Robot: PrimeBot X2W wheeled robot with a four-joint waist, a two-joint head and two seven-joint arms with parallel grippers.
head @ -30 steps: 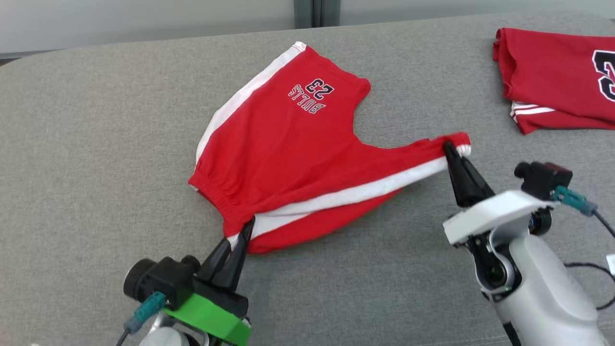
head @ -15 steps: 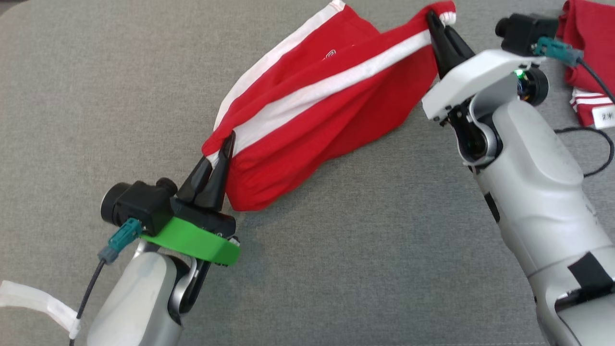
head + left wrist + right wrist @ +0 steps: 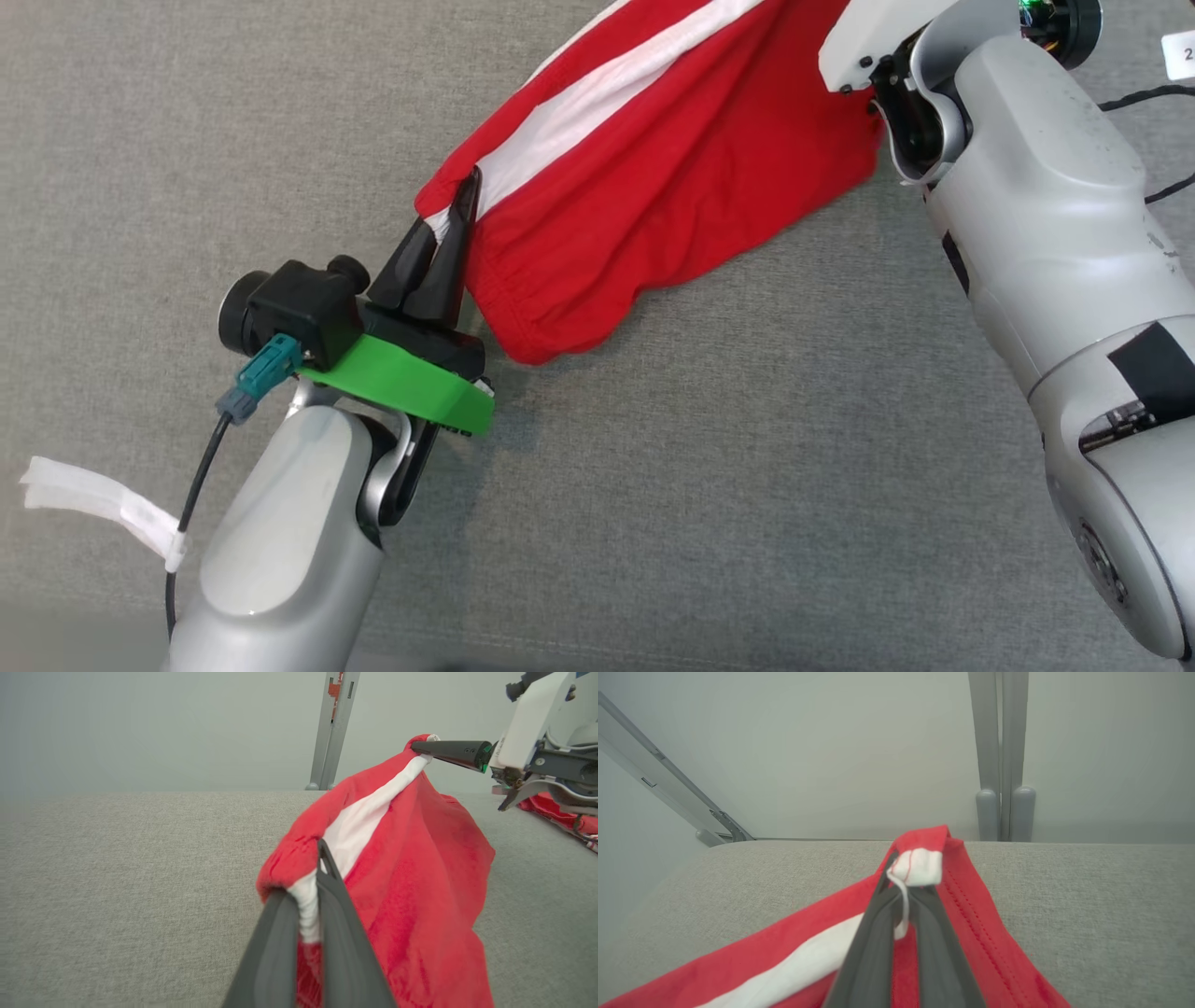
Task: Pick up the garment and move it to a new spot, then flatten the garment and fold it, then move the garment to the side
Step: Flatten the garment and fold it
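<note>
Grey fabric-covered counter (image 3: pixel 747 467) lies under red cotton shorts with white side stripes (image 3: pixel 653 177), slung between the left gripper (image 3: pixel 462 201), clamped on the waistband, and the right gripper (image 3: pixel 903 884), pinching a leg hem; carrying them well means level, taut ends.

Reads as a robotics lab or test cell, not a home. The grey fabric-covered surface (image 3: pixel 700 523) is flat and bench-like, with a rounded corner. Behind it are blank pale wall panels (image 3: pixel 808 742). A grey metal post (image 3: pixel 1001 742) ends in two rounded stubs right at the surface's back edge, and a slanted metal strut (image 3: pixel 668 781) comes down by the rounded corner. A loose black cable (image 3: pixel 1167 93) and a white label (image 3: pixel 1178 51) sit over the surface's right side. The left gripper (image 3: pixel 470 187) carries a camera on a green plastic bracket (image 3: pixel 411 387), with an exposed teal connector (image 3: pixel 266 369).
</note>
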